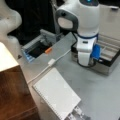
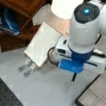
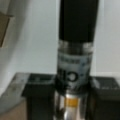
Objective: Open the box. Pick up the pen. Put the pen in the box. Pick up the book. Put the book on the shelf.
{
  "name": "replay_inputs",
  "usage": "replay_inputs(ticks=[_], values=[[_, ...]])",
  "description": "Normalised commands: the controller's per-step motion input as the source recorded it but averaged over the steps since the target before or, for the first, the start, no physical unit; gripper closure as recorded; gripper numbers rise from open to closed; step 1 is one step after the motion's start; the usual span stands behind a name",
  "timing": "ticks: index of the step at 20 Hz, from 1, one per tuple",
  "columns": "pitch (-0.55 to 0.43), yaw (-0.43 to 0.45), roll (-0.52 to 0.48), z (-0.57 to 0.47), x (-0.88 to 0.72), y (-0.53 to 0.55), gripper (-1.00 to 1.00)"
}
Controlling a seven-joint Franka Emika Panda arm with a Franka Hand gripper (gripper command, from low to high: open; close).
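Pen, thin and black point(image 2: 73, 78), is held clamped level in the gripper point(image 3: 75, 100), at a front view's lower right beside the open grey box point(image 2: 93, 97). Placing it is judged underway, calling for alignment over a pale compartment.

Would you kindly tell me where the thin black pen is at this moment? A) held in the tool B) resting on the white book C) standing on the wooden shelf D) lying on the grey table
A: the thin black pen fills the wrist view, clamped in the tool; in a front view it is held level near the open grey box.
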Motion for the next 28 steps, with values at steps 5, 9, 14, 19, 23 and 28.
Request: replay_inputs(ticks=[5, 9, 14, 19, 23, 28], values=[[-0.018, -0.392, 0.061, 0.04, -0.28, 0.34, 1.0], [-0.058, -0.32, 0.036, 0.01, -0.26, 0.33, 1.0], [-0.054, -0.255, 0.094, 0.0, -0.24, 0.29, 1.0], [-0.077, -0.212, 0.125, -0.05, -0.18, 0.27, 1.0], [-0.102, -0.171, 0.114, -0.13, -0.11, 0.23, 1.0], [-0.113, -0.15, 0.113, -0.18, -0.06, 0.16, 1.0]])
